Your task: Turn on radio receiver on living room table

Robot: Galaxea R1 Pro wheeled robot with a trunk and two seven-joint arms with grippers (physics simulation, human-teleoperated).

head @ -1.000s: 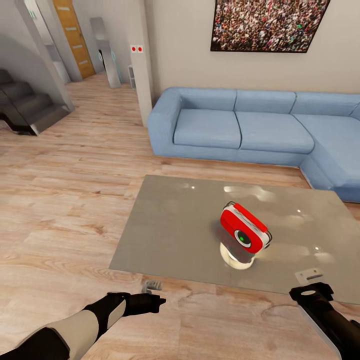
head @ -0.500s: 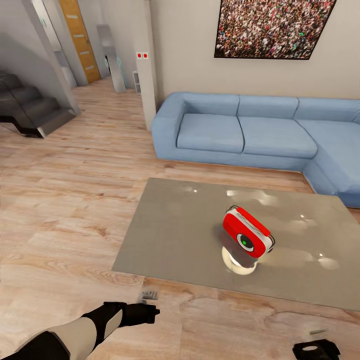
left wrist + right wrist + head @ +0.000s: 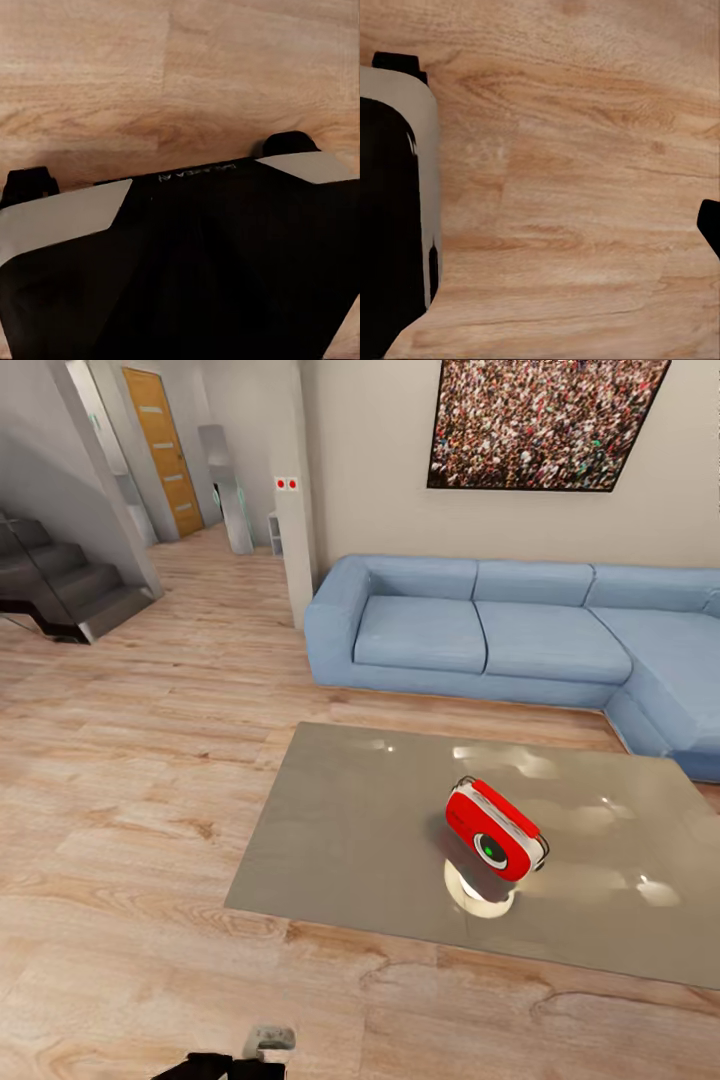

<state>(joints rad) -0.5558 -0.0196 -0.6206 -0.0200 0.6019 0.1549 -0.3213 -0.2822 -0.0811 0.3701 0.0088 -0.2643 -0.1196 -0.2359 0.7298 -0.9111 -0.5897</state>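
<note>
Radio (image 3: 495,843) is seen tilted on tabletop (image 3: 340,840); approach step, reach needed next; gripper states can't be told.

radio receiver (image 3: 495,843) tilted on table (image 3: 340,830) | sofa (image 3: 500,630) behind | left hand (image 3: 262,1050) low

The table (image 3: 360,840) and blue sofa (image 3: 500,630) are viewed from high up, facing forward and down. The wood floor (image 3: 180,67) is viewed closely from both wrist cameras, and is shared by all views.
</note>
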